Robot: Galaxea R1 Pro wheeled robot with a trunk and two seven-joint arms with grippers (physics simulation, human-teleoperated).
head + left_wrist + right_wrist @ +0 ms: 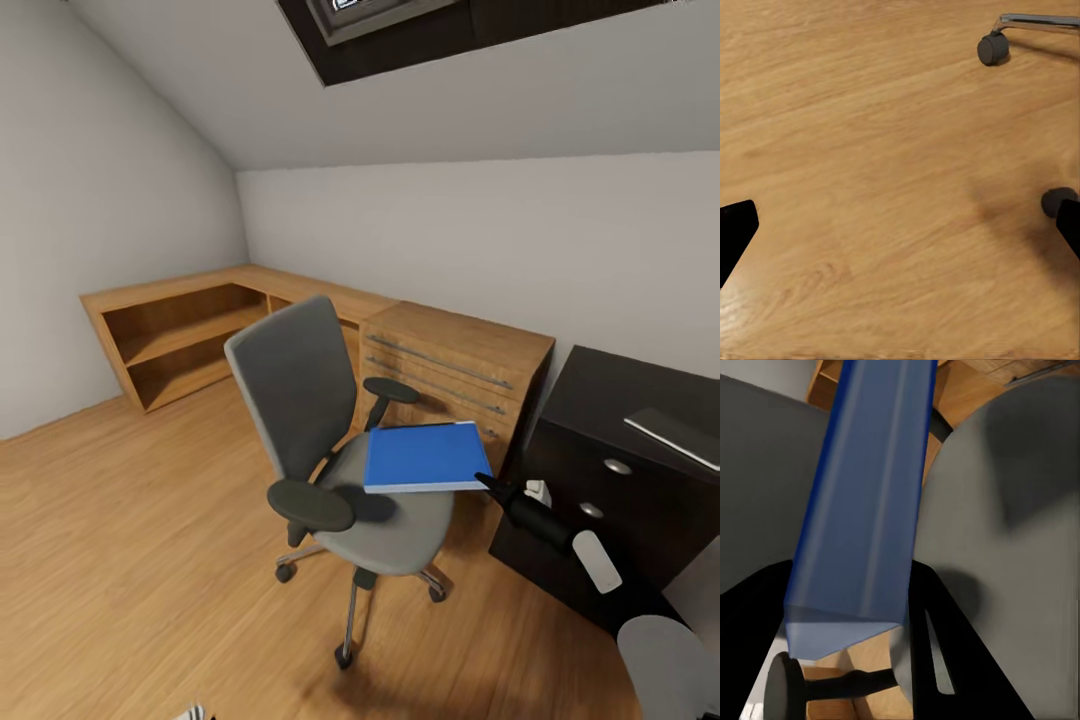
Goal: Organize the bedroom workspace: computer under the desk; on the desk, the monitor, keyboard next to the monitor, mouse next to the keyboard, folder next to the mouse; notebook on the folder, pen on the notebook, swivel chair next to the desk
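right gripper [487, 483] clamped on blue folder [425, 456] above swivel chair [340, 440] | left gripper [900, 225] apart over wooden floor [130, 520] | black worktop [640, 400] right

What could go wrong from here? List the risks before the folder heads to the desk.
1. The right end effector holds the blue folder only by one corner edge, raised above the swivel chair seat; it may droop or slip out.
2. The chair's armrest sits close by the folder, so a low swing could clip it.
3. The wooden drawer unit stands beside the black desk; a wide swing might strike it.
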